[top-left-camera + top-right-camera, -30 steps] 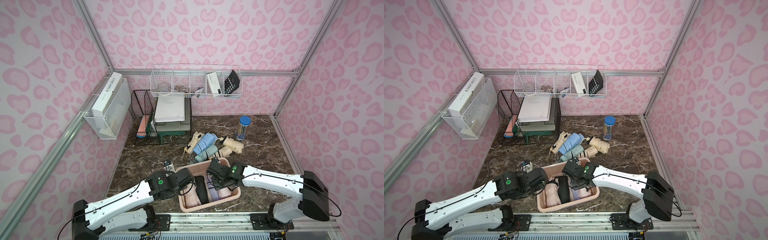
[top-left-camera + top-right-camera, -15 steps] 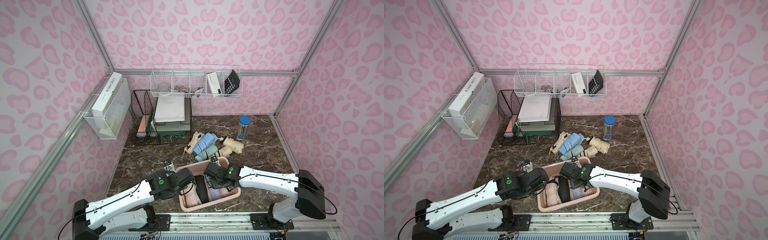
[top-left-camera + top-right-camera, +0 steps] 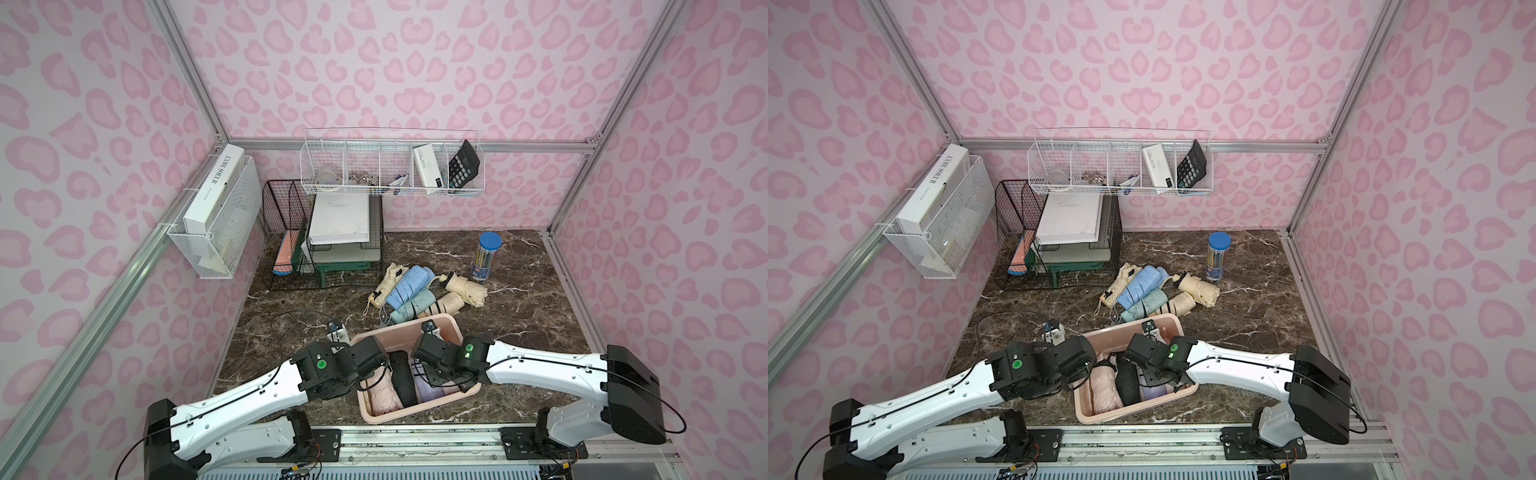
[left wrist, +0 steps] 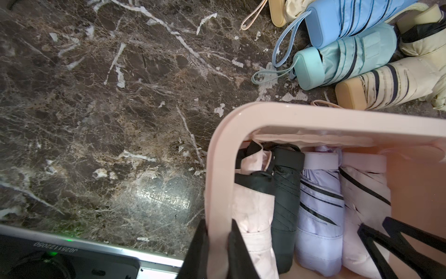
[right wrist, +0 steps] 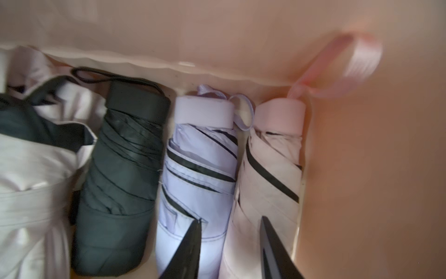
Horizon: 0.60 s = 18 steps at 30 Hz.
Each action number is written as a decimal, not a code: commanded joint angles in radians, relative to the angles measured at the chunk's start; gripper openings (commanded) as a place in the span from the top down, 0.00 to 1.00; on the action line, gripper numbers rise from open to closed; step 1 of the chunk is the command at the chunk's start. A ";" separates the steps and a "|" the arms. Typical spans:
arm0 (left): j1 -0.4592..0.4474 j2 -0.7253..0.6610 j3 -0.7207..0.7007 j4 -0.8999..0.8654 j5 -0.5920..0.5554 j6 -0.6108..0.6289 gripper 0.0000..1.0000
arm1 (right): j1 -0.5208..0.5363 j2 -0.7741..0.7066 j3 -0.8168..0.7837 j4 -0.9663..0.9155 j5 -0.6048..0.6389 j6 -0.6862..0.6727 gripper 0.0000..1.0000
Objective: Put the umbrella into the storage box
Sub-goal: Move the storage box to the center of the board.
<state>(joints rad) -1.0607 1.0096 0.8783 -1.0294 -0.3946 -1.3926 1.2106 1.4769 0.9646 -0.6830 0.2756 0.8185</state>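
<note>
The pale pink storage box stands at the table's front centre. My left gripper is shut on the rim of its left wall. Inside lie side by side a pale pink umbrella, a black one, a lilac one and a pink black-striped umbrella against the right wall. My right gripper hangs inside the box, its jaws apart over the striped umbrella. Several more folded umbrellas lie heaped just behind the box.
A black wire file rack with papers stands at the back left. White wire baskets hang on the walls. A blue-lidded tube of pencils stands at the back right. A thin cable loops on the marble left of the box.
My right gripper has shifted slightly toward the front inside the box, and its jaws widened and then narrowed. The striped umbrella's strap is blurred with motion. The left arm has not moved.
</note>
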 commanded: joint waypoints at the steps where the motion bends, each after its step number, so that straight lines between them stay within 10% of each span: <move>1: 0.000 -0.007 0.004 -0.018 -0.048 -0.013 0.97 | 0.000 0.029 -0.014 0.024 0.021 0.033 0.68; 9: 0.001 -0.009 0.003 -0.055 -0.056 -0.020 0.97 | 0.001 0.053 -0.013 0.050 0.019 0.020 0.68; 18: 0.002 -0.040 -0.021 -0.134 -0.128 -0.007 0.96 | 0.003 -0.148 0.096 0.176 0.015 -0.162 0.46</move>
<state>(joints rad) -1.0607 0.9787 0.8593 -1.0687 -0.4374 -1.4113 1.2156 1.3739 1.0389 -0.5819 0.2855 0.7467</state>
